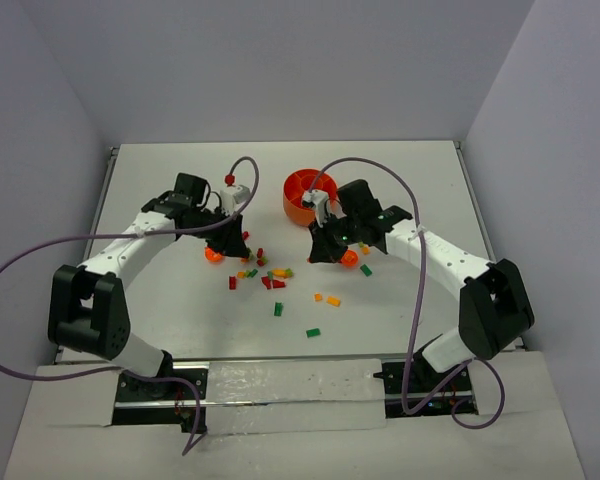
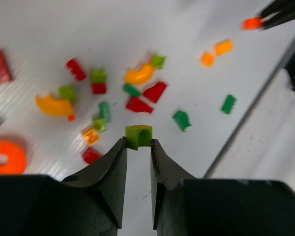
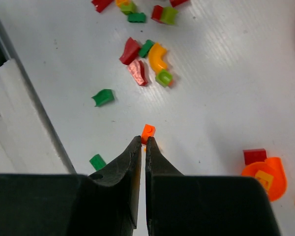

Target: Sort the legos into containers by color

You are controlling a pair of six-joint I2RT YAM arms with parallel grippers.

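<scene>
Small red, green, orange and yellow legos [image 1: 270, 275] lie scattered on the white table between my two grippers. The round orange bowl [image 1: 298, 205] with inner dividers stands at the back, just behind my right wrist. My left gripper [image 2: 138, 143] is shut on a lime-green brick [image 2: 138, 135] and holds it above the pile; it also shows in the top view [image 1: 232, 248]. My right gripper [image 3: 143, 140] is shut on a tiny orange brick [image 3: 148, 131] pinched at its fingertips; it also shows in the top view [image 1: 328, 252].
An orange ring-shaped piece [image 2: 5, 157] lies left of the pile under my left wrist. Another orange round piece [image 3: 273, 172] lies by my right gripper, with a red brick [image 3: 254, 156] against it. The table's front edge strip [image 3: 19, 123] runs well away from the right gripper.
</scene>
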